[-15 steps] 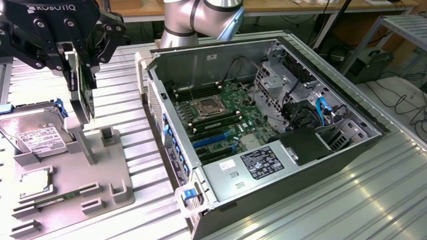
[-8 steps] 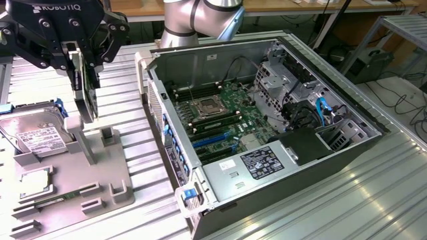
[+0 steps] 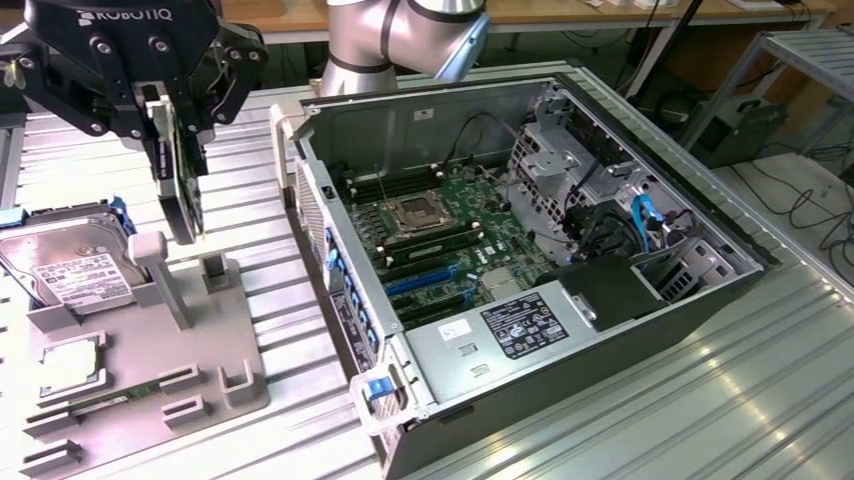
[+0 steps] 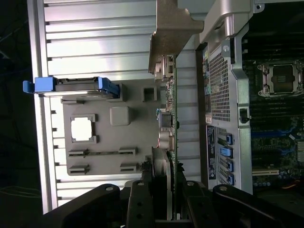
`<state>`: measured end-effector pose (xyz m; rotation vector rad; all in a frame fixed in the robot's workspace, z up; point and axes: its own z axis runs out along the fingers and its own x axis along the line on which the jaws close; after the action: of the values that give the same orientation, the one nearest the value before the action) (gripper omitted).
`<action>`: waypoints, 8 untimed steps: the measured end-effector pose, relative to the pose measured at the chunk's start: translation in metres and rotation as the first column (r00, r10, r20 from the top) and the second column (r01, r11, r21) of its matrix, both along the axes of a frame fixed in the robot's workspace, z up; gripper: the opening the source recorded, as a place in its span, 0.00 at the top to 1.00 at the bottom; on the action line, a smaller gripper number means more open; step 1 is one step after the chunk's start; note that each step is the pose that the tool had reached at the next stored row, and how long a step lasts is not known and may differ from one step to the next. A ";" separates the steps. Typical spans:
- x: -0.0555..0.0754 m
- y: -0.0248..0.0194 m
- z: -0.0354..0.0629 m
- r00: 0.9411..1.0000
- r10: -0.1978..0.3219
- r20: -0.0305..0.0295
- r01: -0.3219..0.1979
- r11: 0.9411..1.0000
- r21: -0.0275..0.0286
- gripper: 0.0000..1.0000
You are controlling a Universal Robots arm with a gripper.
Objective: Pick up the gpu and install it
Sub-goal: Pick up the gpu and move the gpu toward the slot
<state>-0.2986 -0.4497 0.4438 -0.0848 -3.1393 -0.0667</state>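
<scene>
While narrowly closed, claw (image 3: 174,118) grips gpu (image 3: 180,195) upright, above grey tray (image 3: 160,350)

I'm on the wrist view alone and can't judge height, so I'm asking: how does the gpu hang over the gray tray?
Observer: The gpu hangs upright from the gripper, its lower end well above the tray; they don't touch.
Operator: What lies in the case beyond the motherboard?
Observer: In the case, blue cables and a black shroud sit on the exterior view's right of the motherboard.
</scene>
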 end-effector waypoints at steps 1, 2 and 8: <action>0.000 0.0000 0.0000 1.000 0.000 0.000 0.000 1.000 0.000 0.72; 0.001 0.0000 -0.0001 1.000 0.000 0.000 0.000 1.000 0.000 0.72; 0.004 0.0000 0.0000 1.000 0.000 0.000 0.000 1.000 0.000 0.72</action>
<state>-0.2947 -0.4497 0.4438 -0.0847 -3.1393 -0.0667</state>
